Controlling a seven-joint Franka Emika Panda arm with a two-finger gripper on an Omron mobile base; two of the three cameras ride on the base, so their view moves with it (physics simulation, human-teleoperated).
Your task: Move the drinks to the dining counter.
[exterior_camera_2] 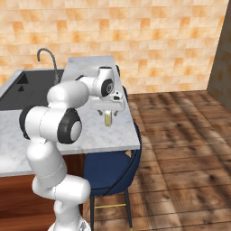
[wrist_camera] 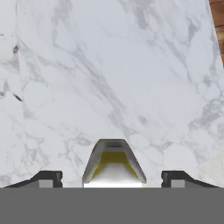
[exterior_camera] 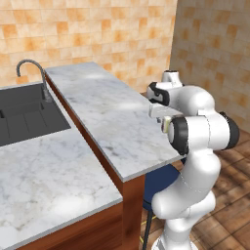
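Note:
A small carton (wrist_camera: 113, 164) with a pale gabled top and a yellowish face stands upright on the dining counter (wrist_camera: 109, 65), a raised marble slab on a reddish wood base. My gripper (wrist_camera: 113, 179) hangs straight over the carton, open. Its two dark fingertips (wrist_camera: 46, 178) flank the carton with a clear gap on each side. In the right base view the carton (exterior_camera_2: 108, 119) shows just below the gripper (exterior_camera_2: 108, 113), near the counter's right edge (exterior_camera_2: 124, 135). In the left base view most of the carton (exterior_camera: 166, 125) shows beside my arm on the counter (exterior_camera: 112, 112).
A black sink (exterior_camera: 24, 114) with a curved grey faucet (exterior_camera: 31, 68) lies in the lower marble top to the left. A blue chair (exterior_camera_2: 108, 171) is tucked under the counter's near right corner. Wood floor (exterior_camera_2: 180, 135) stretches to the right.

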